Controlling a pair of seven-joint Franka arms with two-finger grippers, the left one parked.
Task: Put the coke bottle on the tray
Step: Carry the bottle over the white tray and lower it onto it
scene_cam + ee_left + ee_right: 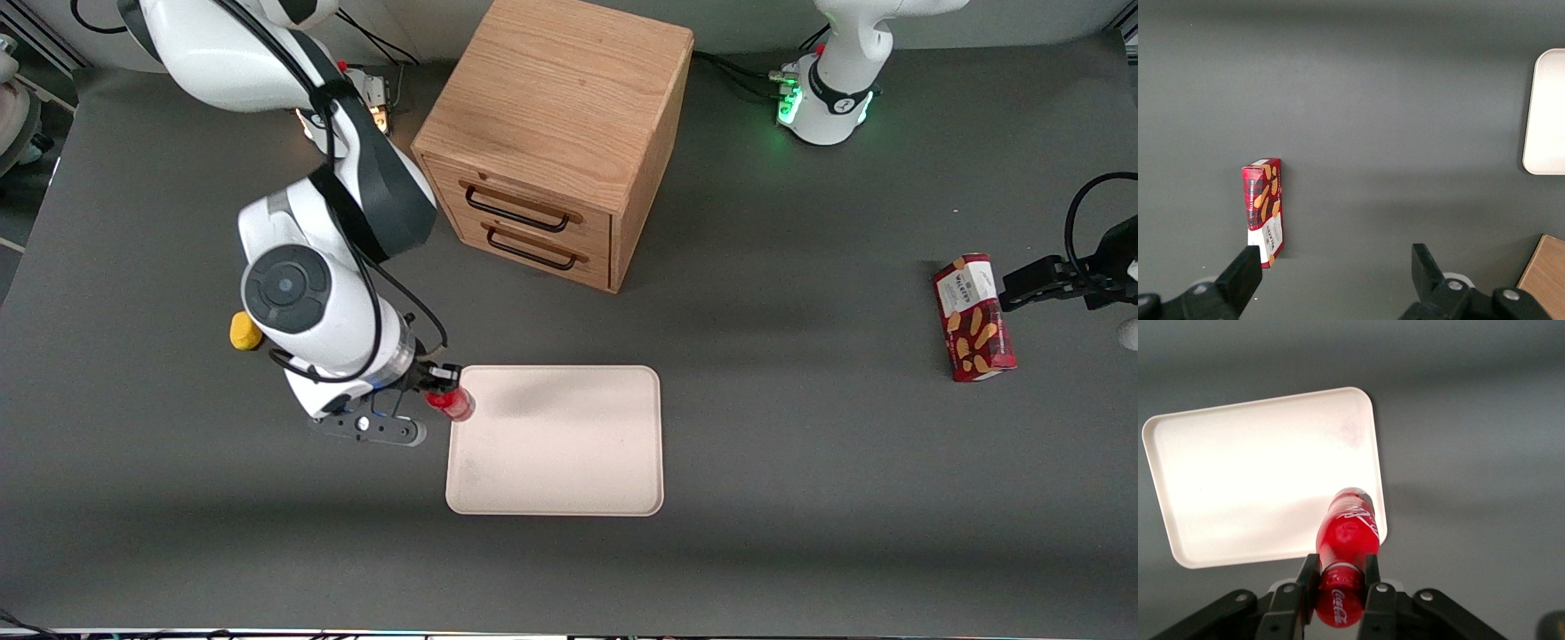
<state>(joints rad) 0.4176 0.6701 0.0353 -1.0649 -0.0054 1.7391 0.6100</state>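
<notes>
Coke bottle point(1346, 547) clamped by its cap end between fingers of closed tool point(1339, 583), held above corner of tray point(569, 480) on tabletop point(800, 498), long axis hanging down from tool.

Front view: gripper point(442, 384) hides most of the coke bottle point(453, 404); left wrist view's right edge crops the tray point(1545, 113) and wooden cabinet point(1546, 277)

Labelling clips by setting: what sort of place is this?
Likely a robot lab bench: gripper holding a coke bottle at a tray corner, on a grey table with a wooden drawer cabinet.
</notes>
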